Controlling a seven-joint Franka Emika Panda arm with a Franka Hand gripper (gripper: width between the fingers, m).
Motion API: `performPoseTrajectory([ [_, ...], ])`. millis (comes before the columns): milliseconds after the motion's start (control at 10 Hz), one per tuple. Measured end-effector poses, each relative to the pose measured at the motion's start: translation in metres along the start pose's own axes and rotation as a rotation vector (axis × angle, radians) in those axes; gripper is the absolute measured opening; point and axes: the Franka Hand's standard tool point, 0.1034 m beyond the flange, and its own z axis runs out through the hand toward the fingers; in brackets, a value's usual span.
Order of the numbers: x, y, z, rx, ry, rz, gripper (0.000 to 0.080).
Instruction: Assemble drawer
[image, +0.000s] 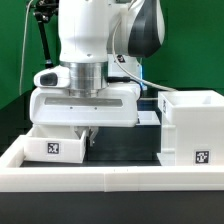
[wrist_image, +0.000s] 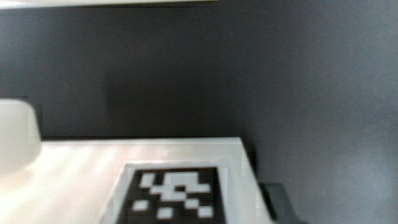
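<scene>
One small white drawer tray (image: 55, 146) with a black-and-white tag lies on the black table at the exterior view's left. The large hollow drawer shell (image: 192, 122), tagged low on its front, stands at the exterior view's right. My gripper (image: 88, 138) is lowered right at the tray's end nearest the shell. In the wrist view the tray's tagged face (wrist_image: 175, 195) fills the near part, with one dark finger (wrist_image: 272, 200) against its edge. I cannot tell the jaws' state. The second tray is not clearly in view.
The long low white border wall (image: 110, 180) runs across the front. Black table (image: 125, 150) lies between tray and shell. A white rounded object (wrist_image: 15, 135) shows at the wrist view's edge. A green backdrop stands behind.
</scene>
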Motion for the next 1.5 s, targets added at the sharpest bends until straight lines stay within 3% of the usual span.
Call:
performPoseTrajectory([
  [200,0.001,-0.001,-0.002,0.000,0.001,-0.013,0.0041],
  [600,0.012,-0.016,-0.035,0.029,-0.001,-0.083,0.0041],
  [1000,0.010,-0.015,-0.031,0.026,-0.007,-0.210,0.0042],
  [1200,0.025,-0.019,-0.039,0.009,0.004,-0.451,0.0042],
  [1500,0.036,-0.027,-0.040,0.012,-0.018,-0.732,0.0042],
])
